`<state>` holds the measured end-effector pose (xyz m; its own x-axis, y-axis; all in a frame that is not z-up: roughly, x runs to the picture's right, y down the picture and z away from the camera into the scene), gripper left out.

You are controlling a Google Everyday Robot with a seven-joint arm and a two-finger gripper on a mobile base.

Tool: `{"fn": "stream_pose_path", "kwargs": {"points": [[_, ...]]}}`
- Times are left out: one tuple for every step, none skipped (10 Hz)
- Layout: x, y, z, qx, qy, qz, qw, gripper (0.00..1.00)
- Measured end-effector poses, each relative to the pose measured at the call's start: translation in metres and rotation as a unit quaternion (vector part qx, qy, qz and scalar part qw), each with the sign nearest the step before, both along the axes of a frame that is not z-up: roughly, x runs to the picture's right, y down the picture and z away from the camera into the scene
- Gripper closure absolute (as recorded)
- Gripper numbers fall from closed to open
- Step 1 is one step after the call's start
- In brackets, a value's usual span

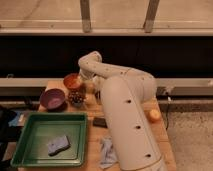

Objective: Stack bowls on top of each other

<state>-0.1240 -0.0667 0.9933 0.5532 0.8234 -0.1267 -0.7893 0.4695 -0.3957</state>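
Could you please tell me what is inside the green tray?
Only a blue-grey sponge lies in the tray; the floor beneath it is covered. The gripper is by the orange bowl.

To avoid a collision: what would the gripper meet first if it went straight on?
Probably the orange-red bowl: the gripper points down at its rim, though depth is unclear.
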Motion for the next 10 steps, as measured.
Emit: {"fn": "stream_pose_path", "kwargs": {"points": [[-0.009, 0.006, 0.0, -0.011, -0.011, -0.001, 0.9999, 0.33], [-0.02, 0.01, -0.002, -0.02, -0.029, -0.002, 0.9994, 0.39], [-0.03, 0.015, -0.003, -0.025, -0.051, -0.006, 0.9984, 0.49], [-0.037, 0.014, -0.007, -0.024, -0.07, -0.008, 0.9972, 0.59], [-0.045, 0.012, -0.011, -0.021, -0.084, -0.011, 0.9962, 0.69], [-0.051, 0.012, -0.013, -0.02, -0.093, -0.018, 0.9953, 0.78], [-0.055, 0.012, -0.015, -0.018, -0.102, -0.025, 0.9943, 0.88], [-0.055, 0.011, -0.017, -0.017, -0.108, -0.03, 0.9935, 0.98], [-0.055, 0.01, -0.018, -0.016, -0.112, -0.032, 0.9931, 1.0], [-0.055, 0.009, -0.019, -0.015, -0.114, -0.032, 0.9928, 1.0]]}}
